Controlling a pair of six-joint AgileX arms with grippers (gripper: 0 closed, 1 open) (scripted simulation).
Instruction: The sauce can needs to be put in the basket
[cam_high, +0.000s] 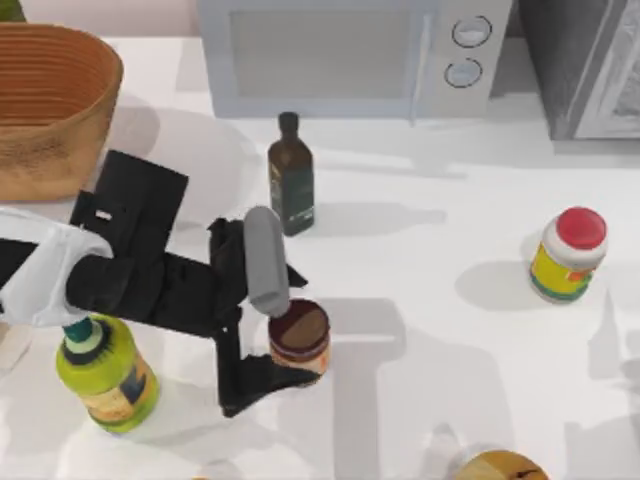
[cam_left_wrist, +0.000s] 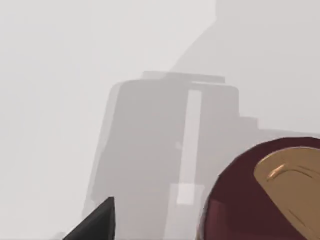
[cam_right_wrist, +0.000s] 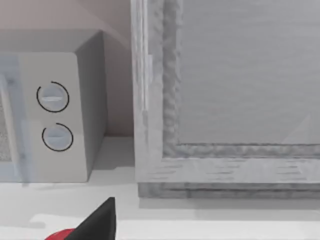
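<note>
The sauce can (cam_high: 299, 338), squat and dark brown with a maroon-and-tan top, stands on the white table a little left of centre. My left gripper (cam_high: 292, 330) reaches in from the left and is open. One black finger (cam_high: 262, 382) lies just nearer than the can and the other lies just beyond it. In the left wrist view the sauce can (cam_left_wrist: 265, 200) sits off to one side, with a gap between it and a fingertip (cam_left_wrist: 97, 222). The wicker basket (cam_high: 96, 62) stands at the far left corner. My right gripper (cam_right_wrist: 100, 225) is parked on the near side of the red-capped jar.
A dark-green bottle (cam_high: 291, 175) stands just beyond the can. A yellow-green bottle (cam_high: 105, 372) sits under my left arm. A red-capped jar (cam_high: 568, 254) is at the right. A microwave (cam_high: 350, 55) and a grey cabinet (cam_high: 590, 60) line the back edge.
</note>
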